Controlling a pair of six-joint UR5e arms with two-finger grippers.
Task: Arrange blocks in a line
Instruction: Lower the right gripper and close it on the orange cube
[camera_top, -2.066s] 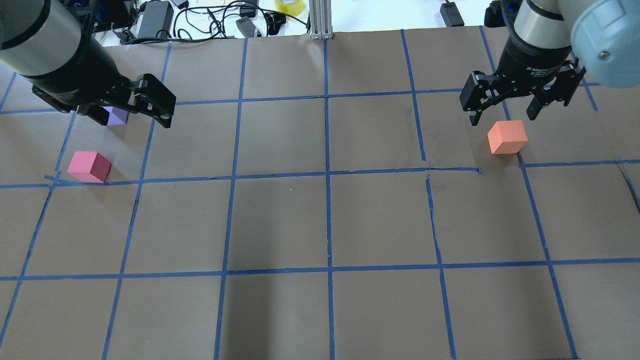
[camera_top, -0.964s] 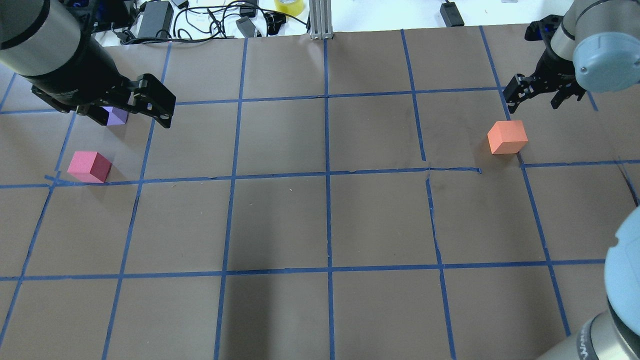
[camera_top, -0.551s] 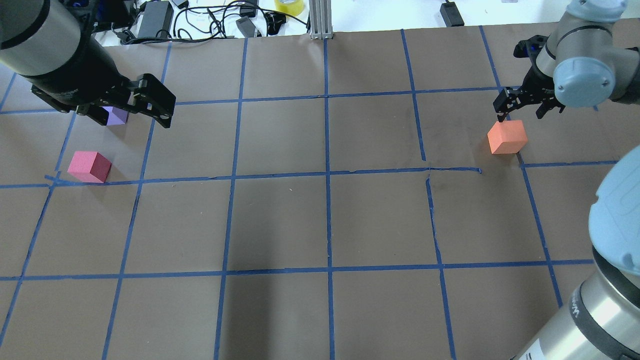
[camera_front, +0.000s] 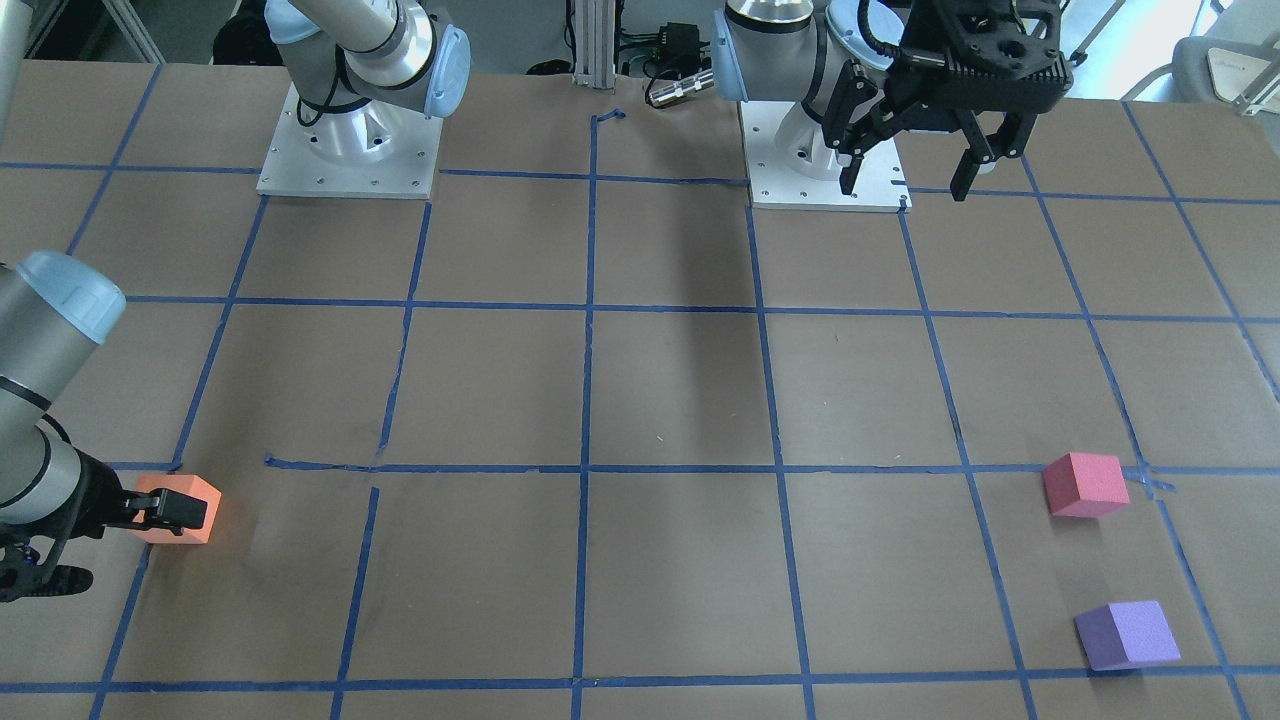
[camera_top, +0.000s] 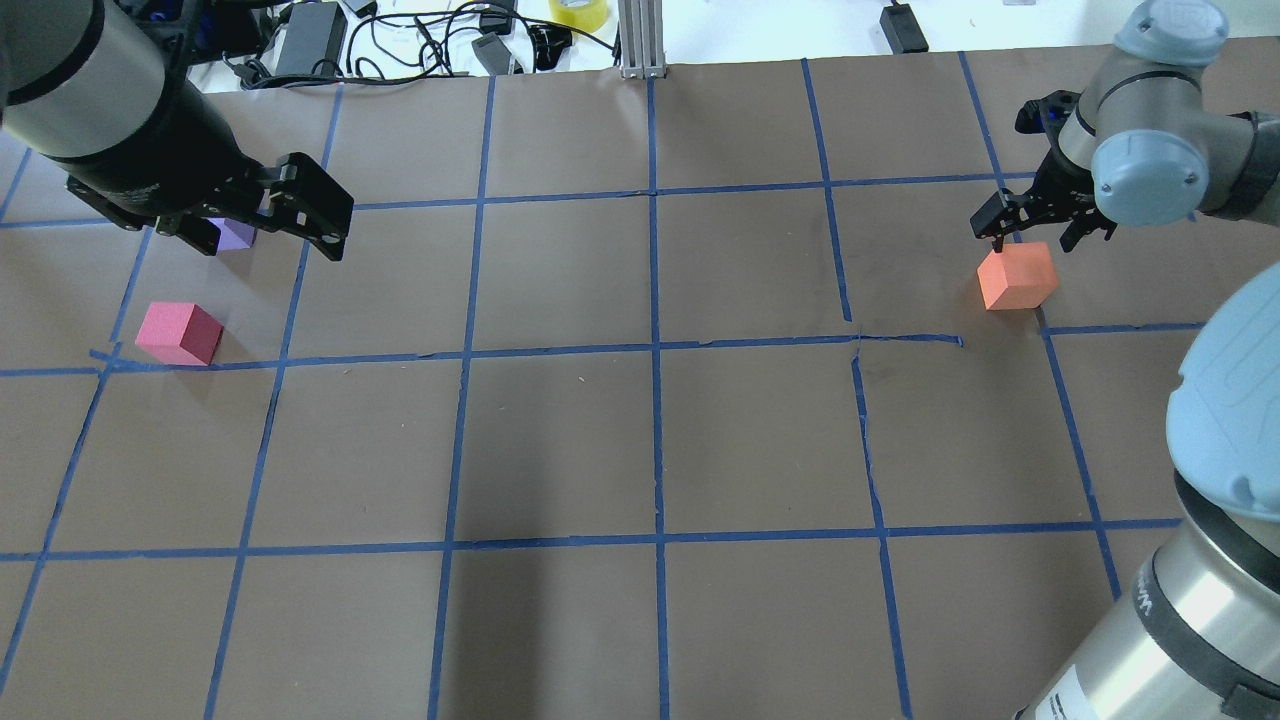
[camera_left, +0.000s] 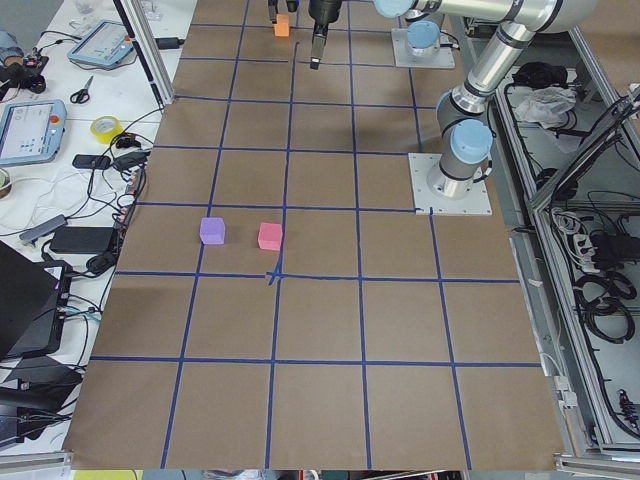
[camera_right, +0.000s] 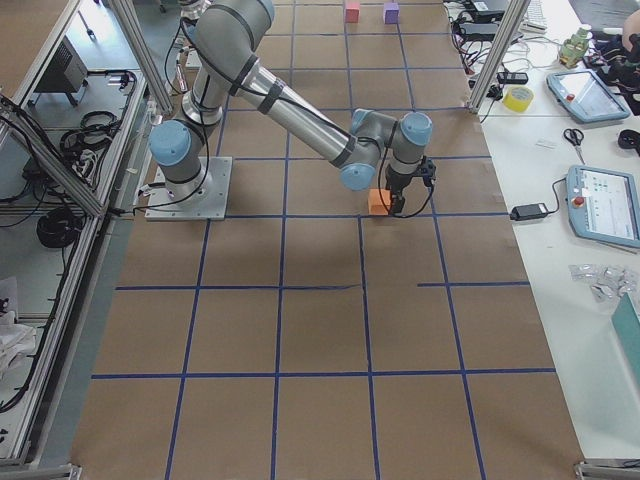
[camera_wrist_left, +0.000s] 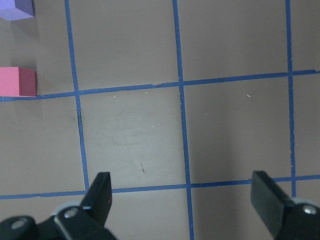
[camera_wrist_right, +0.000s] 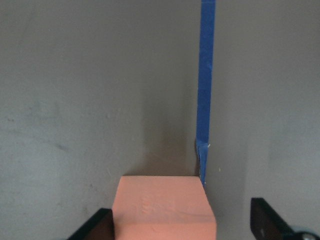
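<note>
Two robot arms work at a brown paper table (camera_top: 560, 440) marked with a grid of blue tape.

The right gripper (camera_top: 1033, 238) is down at the orange block (camera_top: 1018, 278), its jaws spread and straddling the cube. Nothing is pinched yet. In the right wrist view the orange block (camera_wrist_right: 165, 207) is off-centre in the opening. One finger (camera_wrist_right: 102, 225) is just beside the cube's face and the other (camera_wrist_right: 270, 220) is well apart from it.

That offset is the main risk. If the jaws close from here, the near finger will probably meet the foam first and may shove or twist the cube instead of gripping it squarely. A loose end of blue tape (camera_wrist_right: 202, 150) lies just beside the orange block and could catch an edge if the cube is dragged. The soft foam may also give under a hard squeeze.

The right arm reaches far out across the table, with its wrist turned down and its fingers low at the surface.

The pinkish-red block (camera_top: 178, 333) and the purple block (camera_top: 235, 234) sit near each other, well apart from the orange block, on the robot's left. So no line is formed yet. The left gripper (camera_top: 265, 225) hangs high over that end, pointing down with its jaws spread wide and empty.
</note>
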